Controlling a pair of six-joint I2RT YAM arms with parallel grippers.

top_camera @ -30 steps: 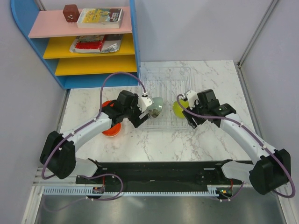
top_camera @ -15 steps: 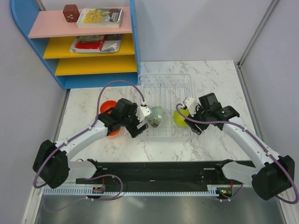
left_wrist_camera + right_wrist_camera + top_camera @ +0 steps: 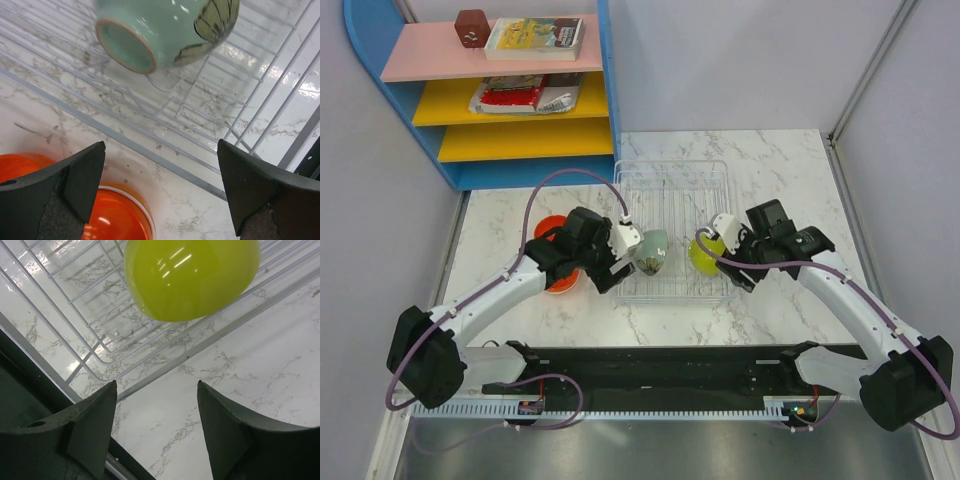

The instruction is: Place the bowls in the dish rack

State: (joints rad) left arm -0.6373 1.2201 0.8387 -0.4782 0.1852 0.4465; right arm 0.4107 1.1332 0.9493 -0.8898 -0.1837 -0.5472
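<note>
My spread left gripper (image 3: 160, 150) meets the dish rack's (image 3: 670, 190) low wire side and the pale green bowl (image 3: 165, 30) ahead, with the orange bowl (image 3: 115, 220) underneath, my right gripper (image 3: 156, 386) faces the yellow bowl (image 3: 192, 277), and free room lies over the rack's far half and the marble table (image 3: 780, 180) to its right.

We've got a pale green bowl (image 3: 165, 30) here with a yellowish leaf pattern outlined in dark lines on its side. At its 3 o'clock there's a plain glossy lime-yellow bowl (image 3: 192, 275), and at 9 o'clock an orange bowl (image 3: 107, 220) with a whitish rim. The rack (image 3: 670, 180) is silver-white wire, and the table (image 3: 770, 160) is white marble with grey veins. Up at 11 o'clock we see a blue shelf unit (image 3: 365, 40) with one pink board, two yellow ones, and a dark red cube (image 3: 472, 27) on top.
</note>
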